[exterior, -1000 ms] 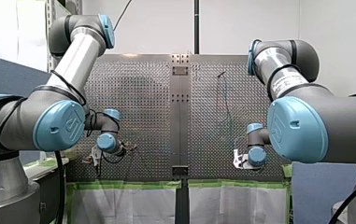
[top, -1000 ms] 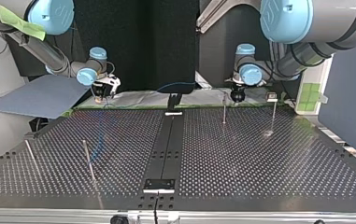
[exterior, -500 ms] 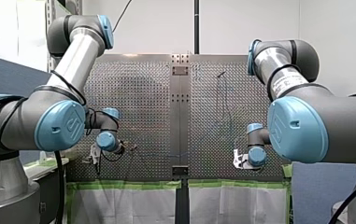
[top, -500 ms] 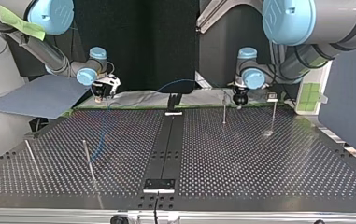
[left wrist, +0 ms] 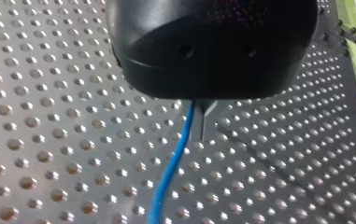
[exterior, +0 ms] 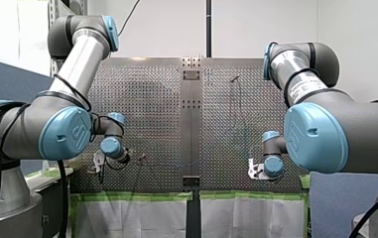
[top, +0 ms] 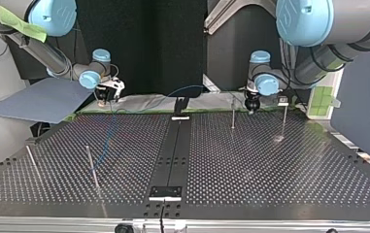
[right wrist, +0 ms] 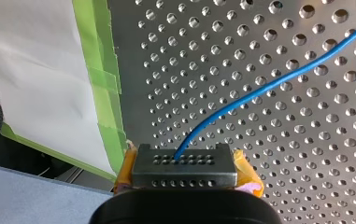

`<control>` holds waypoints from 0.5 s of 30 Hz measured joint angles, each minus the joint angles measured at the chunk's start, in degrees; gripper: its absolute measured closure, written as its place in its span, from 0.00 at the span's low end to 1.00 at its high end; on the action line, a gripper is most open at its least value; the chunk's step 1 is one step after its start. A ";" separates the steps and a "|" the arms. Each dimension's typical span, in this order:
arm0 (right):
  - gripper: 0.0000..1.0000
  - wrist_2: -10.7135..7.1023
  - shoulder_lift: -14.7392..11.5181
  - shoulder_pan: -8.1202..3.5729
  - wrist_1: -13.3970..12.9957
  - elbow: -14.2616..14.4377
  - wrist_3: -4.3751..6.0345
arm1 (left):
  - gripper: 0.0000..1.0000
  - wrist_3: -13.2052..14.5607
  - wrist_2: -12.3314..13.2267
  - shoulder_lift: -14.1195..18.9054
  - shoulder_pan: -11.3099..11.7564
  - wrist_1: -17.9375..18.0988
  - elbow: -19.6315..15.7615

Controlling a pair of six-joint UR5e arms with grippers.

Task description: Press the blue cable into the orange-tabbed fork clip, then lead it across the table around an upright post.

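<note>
Slack is what worries me. The blue cable [right wrist: 269, 85] hangs in a loose arc between the two hands, along the edge of the tabletop [top: 270, 170] nearest the arms. Another stretch of it trails from the right hand out over the perforated plate. The right hand [right wrist: 184, 158], with yellow pads showing on either side, is clenched on the cable, which comes out from between its fingers. The left hand [left wrist: 201, 133] looks clamped on it too. The blue line runs out just beside its narrow metal fingers, though the black body above hides the pinch itself.

That hand hangs near an upright post [top: 232, 114]. I'd guess a small misjudgement sideways could knock the post or hook the cable on the wrong side of it. If the loose arc pulls taut too quickly, the cable might slide through one grip. It might also ride on top of the fork rather than seating in it.

I cannot pick out the orange-tabbed clip with any certainty. A small pale fitting [top: 283, 101] sits atop a second post at the top view's right, too small to identify. On the plate the cable is faint, and I lose it before its far end.
</note>
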 joint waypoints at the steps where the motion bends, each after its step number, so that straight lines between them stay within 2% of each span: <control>1: 1.00 0.01 0.00 -0.02 0.00 0.00 0.02 | 0.99 -0.04 0.15 0.36 0.00 0.03 0.00; 6: 1.00 0.07 -0.01 -0.15 -0.04 -0.01 0.08 | 0.99 -0.70 0.66 2.47 -0.28 0.61 0.01; 15: 1.00 0.02 0.03 -0.27 -0.01 0.00 0.14 | 0.99 -0.67 0.68 2.94 -0.98 -0.12 0.01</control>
